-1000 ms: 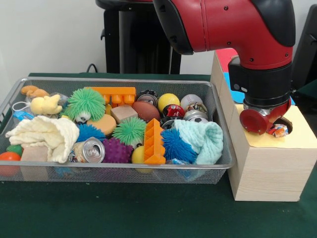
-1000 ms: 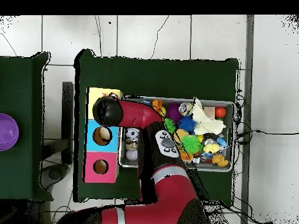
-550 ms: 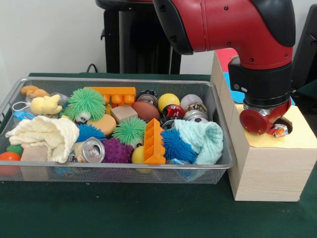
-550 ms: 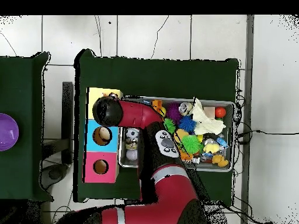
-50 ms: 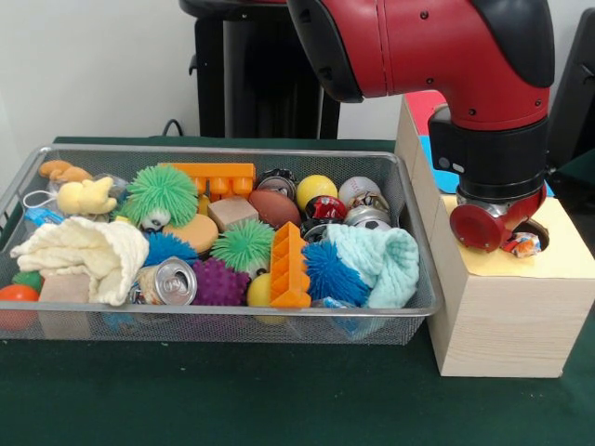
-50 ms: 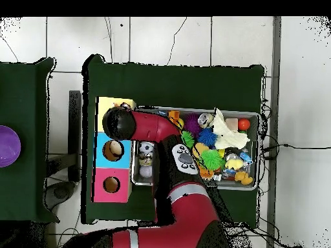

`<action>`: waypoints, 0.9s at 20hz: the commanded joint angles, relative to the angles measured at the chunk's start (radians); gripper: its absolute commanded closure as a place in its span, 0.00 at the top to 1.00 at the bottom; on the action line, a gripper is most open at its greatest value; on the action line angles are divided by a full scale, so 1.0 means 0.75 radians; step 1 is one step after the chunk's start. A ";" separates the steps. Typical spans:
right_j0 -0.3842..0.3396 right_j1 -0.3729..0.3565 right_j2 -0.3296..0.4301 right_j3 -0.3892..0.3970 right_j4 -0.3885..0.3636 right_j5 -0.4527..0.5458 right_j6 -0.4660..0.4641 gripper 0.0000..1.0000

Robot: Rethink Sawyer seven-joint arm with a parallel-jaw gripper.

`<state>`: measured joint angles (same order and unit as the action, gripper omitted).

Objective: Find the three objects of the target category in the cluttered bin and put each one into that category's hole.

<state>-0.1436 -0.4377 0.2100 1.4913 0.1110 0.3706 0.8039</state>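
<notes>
My gripper (image 5: 513, 238) is down at the hole in the yellow top (image 5: 567, 249) of the wooden box, mostly hidden under the red and black wrist (image 5: 491, 177). A small crumpled, colourful object (image 5: 523, 244) shows at the hole's edge right under it; whether it is held I cannot tell. From overhead the wrist (image 6: 118, 123) covers the yellow section (image 6: 115, 102). The wire bin (image 5: 420, 295) holds a silver can (image 5: 171, 281) at the front, a red can (image 5: 325, 207) and a grey can (image 5: 368, 216) at the back right.
The bin also holds spiky balls (image 5: 163, 193), orange bricks (image 5: 289, 268), a teal cloth (image 5: 383, 264), a cream cloth (image 5: 88, 253) and several balls. The blue section's hole (image 6: 113, 150) and the red section's hole (image 6: 111, 185) lie uncovered beside the arm.
</notes>
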 commanded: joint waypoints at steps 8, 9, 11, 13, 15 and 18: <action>-0.043 0.060 -0.002 0.042 -0.050 0.034 0.232 0.00; -0.042 0.061 -0.002 0.040 -0.050 0.037 0.231 0.00; -0.040 0.065 -0.002 0.035 -0.050 0.037 0.230 0.00; -0.033 0.064 -0.007 0.031 -0.046 0.040 0.237 0.00; -0.029 0.064 -0.008 0.027 -0.044 0.044 0.239 0.00; -0.029 0.064 -0.008 0.029 -0.044 0.040 0.241 0.00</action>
<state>-0.1433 -0.4377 0.2100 1.4913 0.1110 0.3704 0.8039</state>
